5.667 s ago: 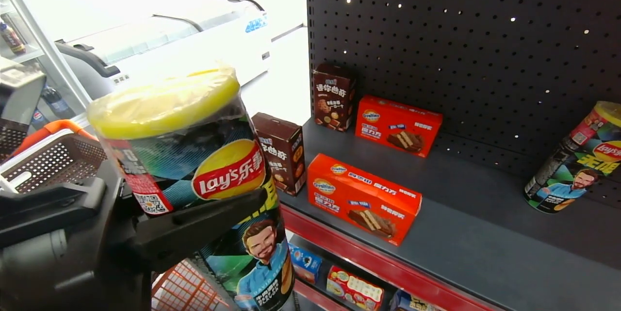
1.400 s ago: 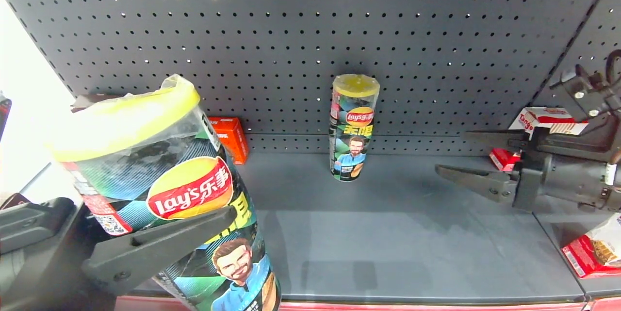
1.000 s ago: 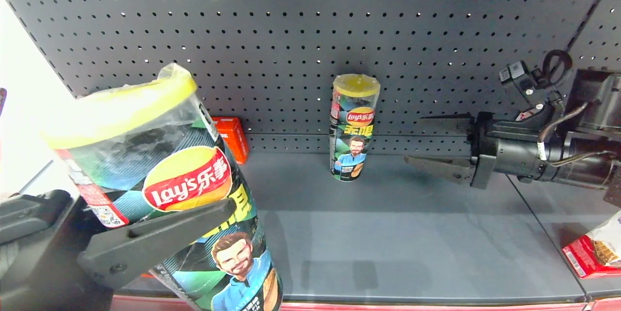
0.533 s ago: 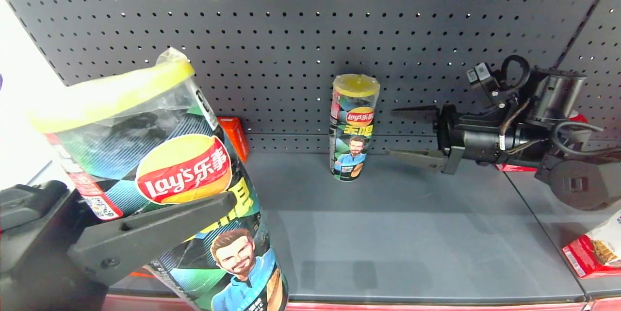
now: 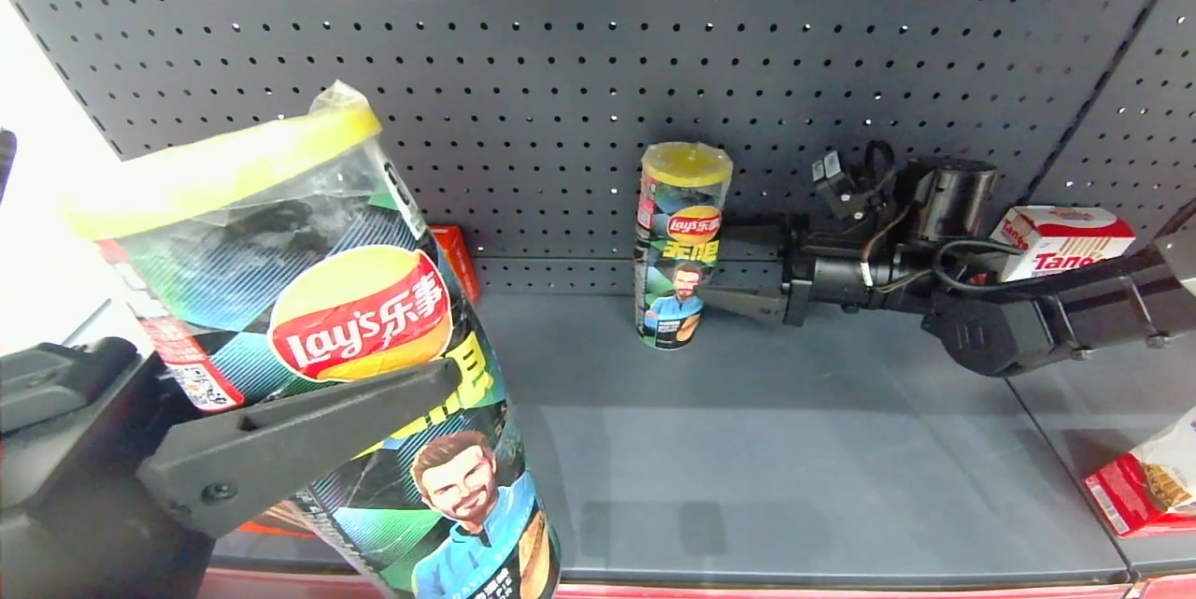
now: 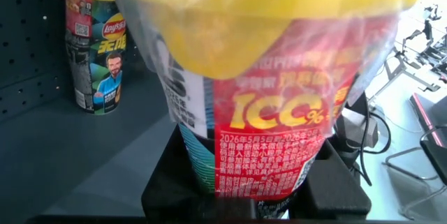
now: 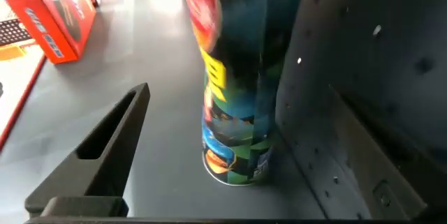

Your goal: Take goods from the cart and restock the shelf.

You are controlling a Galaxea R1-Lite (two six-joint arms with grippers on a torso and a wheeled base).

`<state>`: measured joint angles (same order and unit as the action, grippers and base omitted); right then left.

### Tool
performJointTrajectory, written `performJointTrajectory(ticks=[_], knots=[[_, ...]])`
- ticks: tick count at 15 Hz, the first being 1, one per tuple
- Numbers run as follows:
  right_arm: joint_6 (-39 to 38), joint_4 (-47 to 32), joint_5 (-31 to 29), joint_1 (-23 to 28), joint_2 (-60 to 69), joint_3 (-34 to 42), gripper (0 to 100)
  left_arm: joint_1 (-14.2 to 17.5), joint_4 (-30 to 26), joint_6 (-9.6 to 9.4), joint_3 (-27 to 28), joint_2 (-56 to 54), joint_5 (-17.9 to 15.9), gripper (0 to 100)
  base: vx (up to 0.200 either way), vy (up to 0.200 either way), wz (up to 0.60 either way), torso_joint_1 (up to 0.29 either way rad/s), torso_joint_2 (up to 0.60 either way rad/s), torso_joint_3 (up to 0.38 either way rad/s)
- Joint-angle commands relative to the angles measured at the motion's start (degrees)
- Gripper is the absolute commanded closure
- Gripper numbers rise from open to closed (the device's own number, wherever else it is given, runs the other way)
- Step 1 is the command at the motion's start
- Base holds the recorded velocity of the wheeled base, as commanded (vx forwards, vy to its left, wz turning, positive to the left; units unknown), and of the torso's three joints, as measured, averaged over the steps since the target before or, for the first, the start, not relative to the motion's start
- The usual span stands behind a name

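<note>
Right up close, the left gripper (image 5: 392,365) has a firm clamp on the held can (image 5: 308,300). One black finger (image 5: 299,440) runs across the front of the label just under the red-and-yellow logo, jaws closed in on the tube about midway up. The can tilts, its yellow lid leaning towards the robot's left, with clear wrap bunched over the top. It hangs at the front edge of the shelf (image 5: 794,449), at the left end. Its base runs out of frame, so I can't tell whether it touches the board.

Just behind it, an orange box (image 5: 460,253) peeks out against the back wall.

Further in, the back can (image 5: 682,244) stands upright on the shelf, right in front of the pegboard (image 5: 561,48). And there's the right gripper (image 5: 738,264), coming in level from the right. Its jaws are spread wider than the can and its fingertips are at the can's right side, one towards the front, one towards the pegboard. Contact? Can't tell.

Off to the right, a white box (image 5: 1060,239) sits at the back and a red packet (image 5: 1135,487) lies nearer the front.
</note>
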<state>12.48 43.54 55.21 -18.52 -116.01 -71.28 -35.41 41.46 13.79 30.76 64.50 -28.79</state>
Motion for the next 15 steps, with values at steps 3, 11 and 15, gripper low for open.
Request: performJointTrajectory(ticks=[3,11,15], knots=[[0.00,-0.04,-1.33,-1.70,-2.12,0.26,0,-0.01,0.02,0.01,0.00,0.10,0.05,100,0.000,0.000,0.00,0.000,0.00,0.000],[0.09,0.05,-2.13,-3.28,2.54,7.03,0,1.22,0.02,0.10,-0.52,-0.25,0.05,100,0.000,0.000,0.00,0.000,0.00,0.000],[0.09,0.05,-4.94,-3.54,2.01,6.59,0,1.22,0.02,0.10,-0.79,-0.52,0.14,100,0.000,0.000,0.00,0.000,0.00,0.000]])
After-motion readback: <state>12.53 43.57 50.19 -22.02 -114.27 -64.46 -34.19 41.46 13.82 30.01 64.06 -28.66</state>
